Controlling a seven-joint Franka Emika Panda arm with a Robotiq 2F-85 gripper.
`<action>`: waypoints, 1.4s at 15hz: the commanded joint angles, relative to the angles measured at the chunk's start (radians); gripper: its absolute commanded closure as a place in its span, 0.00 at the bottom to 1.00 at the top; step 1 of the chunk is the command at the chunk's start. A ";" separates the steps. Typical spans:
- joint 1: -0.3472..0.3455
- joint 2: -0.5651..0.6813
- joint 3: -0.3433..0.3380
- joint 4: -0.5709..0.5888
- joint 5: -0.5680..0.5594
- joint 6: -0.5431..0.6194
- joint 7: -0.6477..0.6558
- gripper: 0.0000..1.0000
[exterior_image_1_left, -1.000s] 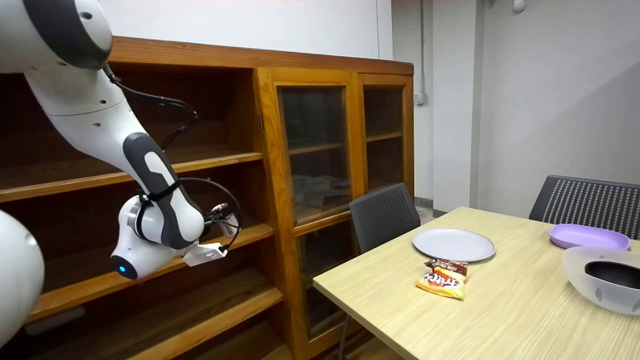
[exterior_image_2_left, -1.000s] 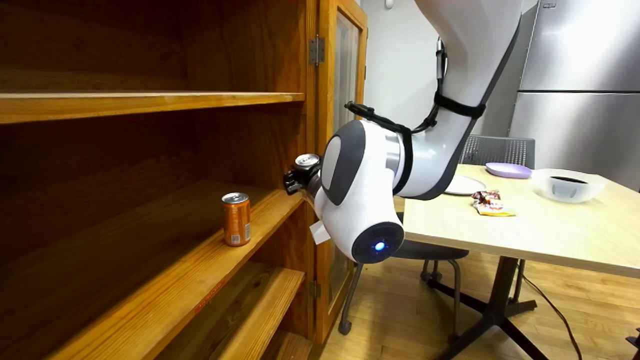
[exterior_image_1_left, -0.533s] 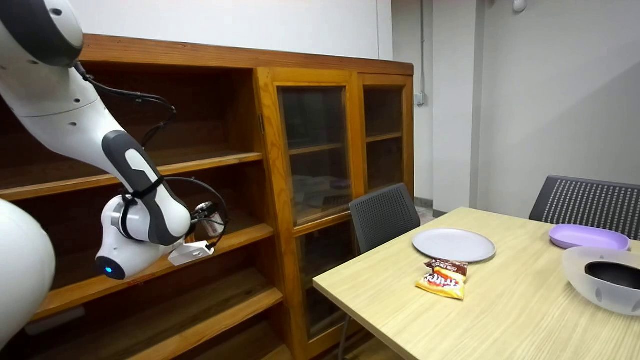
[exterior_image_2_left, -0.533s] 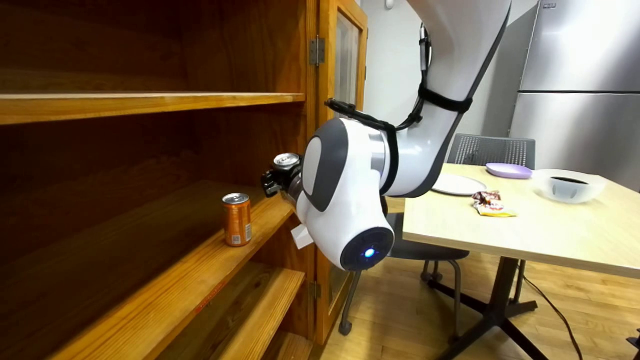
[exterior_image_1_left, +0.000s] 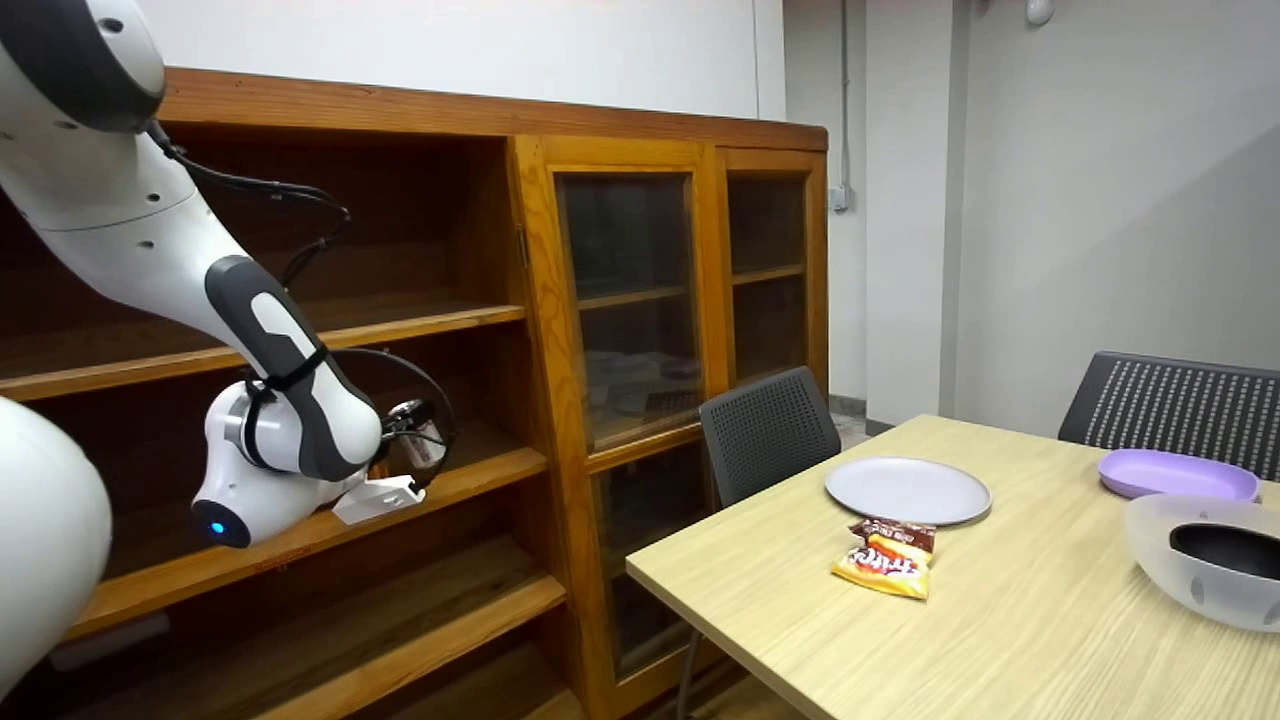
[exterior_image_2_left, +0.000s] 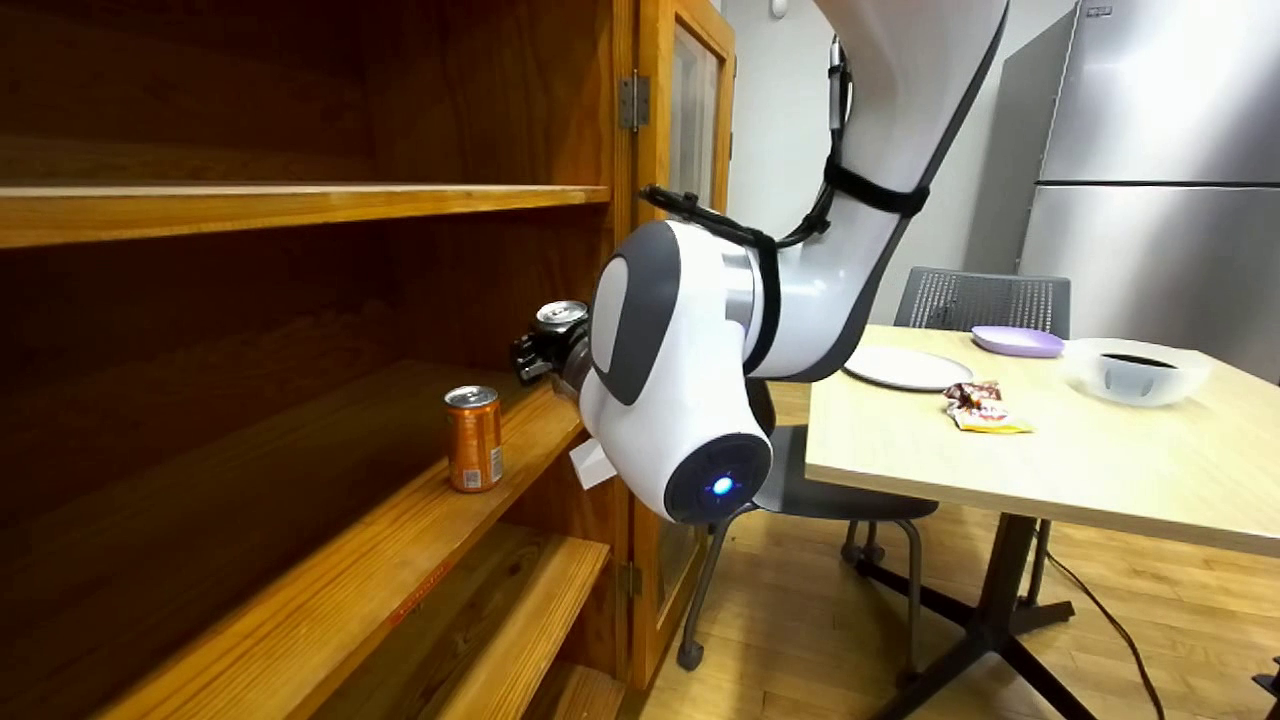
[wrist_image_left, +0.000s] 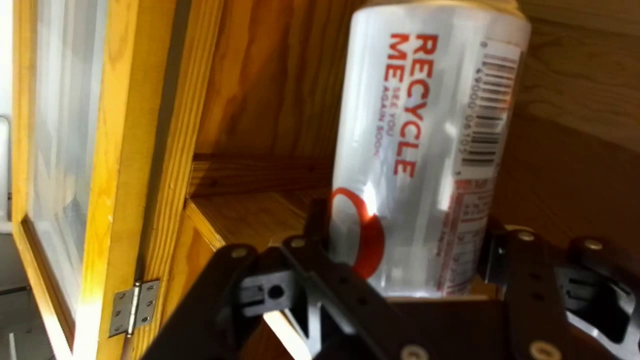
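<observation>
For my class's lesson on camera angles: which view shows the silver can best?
The wrist view: the silver can, held in the gripper, is large there, its red lettering and barcode clear. Both exterior views show it small and partly hidden by the gripper; in an exterior view little but its lid shows.

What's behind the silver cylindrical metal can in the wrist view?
Past the edges of the silver can, held by the black gripper, a brown wooden side panel and shelf are visible; anything directly behind it is covered.
</observation>
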 joint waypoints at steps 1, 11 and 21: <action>0.022 0.002 -0.024 0.049 0.000 0.052 0.000 0.60; 0.009 0.034 -0.031 0.113 0.001 0.080 0.000 0.60; -0.004 0.145 -0.093 0.230 0.001 0.139 0.000 0.60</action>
